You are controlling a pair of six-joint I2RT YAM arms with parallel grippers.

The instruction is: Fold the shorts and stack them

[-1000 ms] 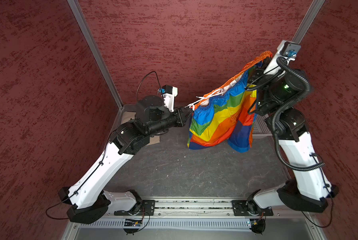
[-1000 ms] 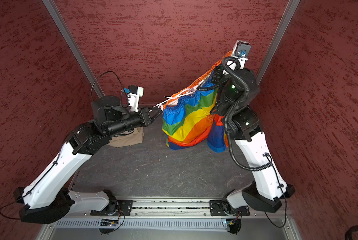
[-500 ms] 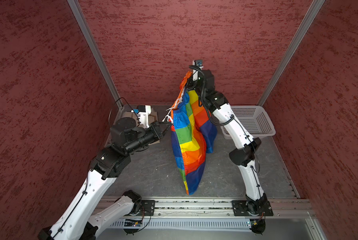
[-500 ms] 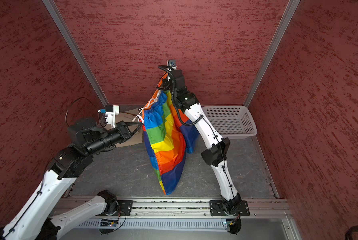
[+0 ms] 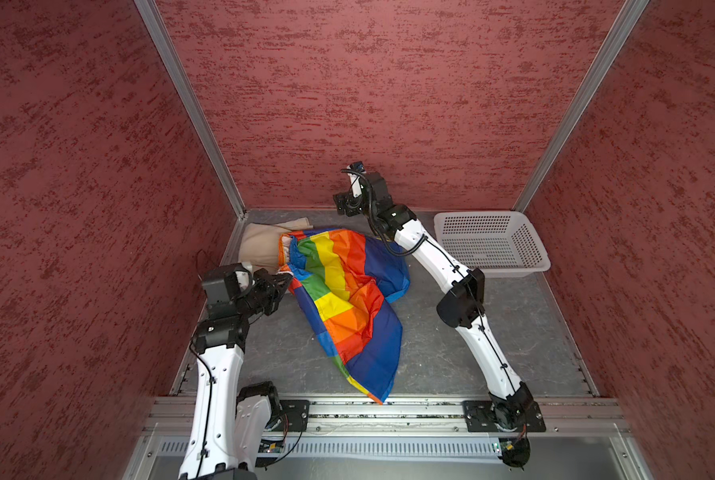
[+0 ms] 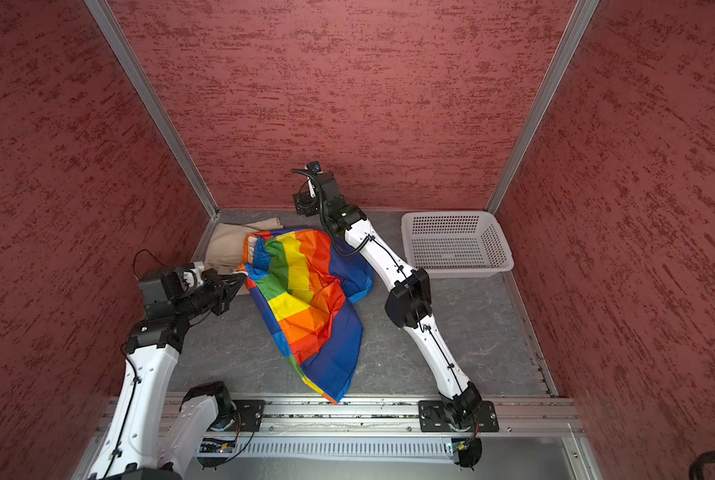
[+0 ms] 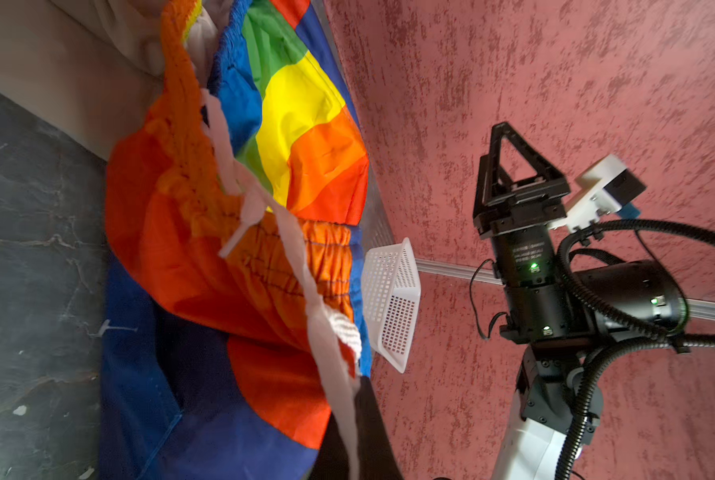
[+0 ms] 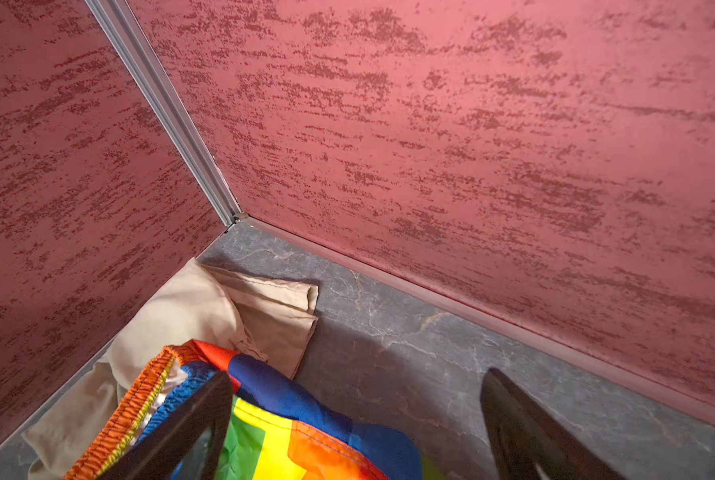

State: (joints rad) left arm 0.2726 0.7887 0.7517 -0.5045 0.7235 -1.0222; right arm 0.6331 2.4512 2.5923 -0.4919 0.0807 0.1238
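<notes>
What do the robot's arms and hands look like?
The left arm and right arm have white shells, black joints and thin black cables; a ribbed black hose loops near the right wrist. The left hand and right hand are black, with triangular frame fingers.

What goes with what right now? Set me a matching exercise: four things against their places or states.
1. rainbow shorts
2. beige shorts
3. basket
4. right gripper

A. far left corner, partly covered
B. jaws open, holding nothing
C. far right corner
D. spread across the middle, waist pinched by the left gripper

Pairs: 1-D, 2-A, 3-C, 4-B
</notes>
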